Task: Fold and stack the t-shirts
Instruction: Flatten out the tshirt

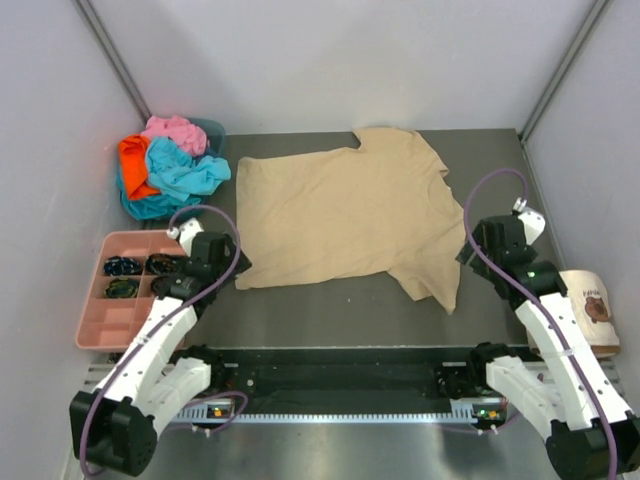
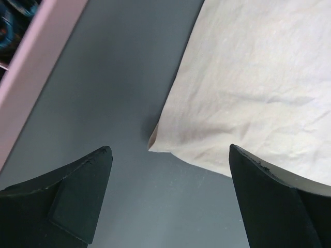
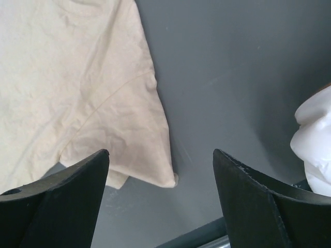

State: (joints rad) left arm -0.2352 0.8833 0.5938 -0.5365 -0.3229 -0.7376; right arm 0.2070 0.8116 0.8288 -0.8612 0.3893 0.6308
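The tan t-shirt lies spread flat on the grey table. A heap of turquoise, orange and pink t-shirts sits at the back left. My left gripper is open and empty just above the tan shirt's near left hem corner. My right gripper is open and empty above the near right sleeve, whose tip lies between the jaws.
A pink compartment tray with small dark items stands at the left, its rim in the left wrist view. A cream cap with a brown emblem lies at the right; it shows white in the right wrist view.
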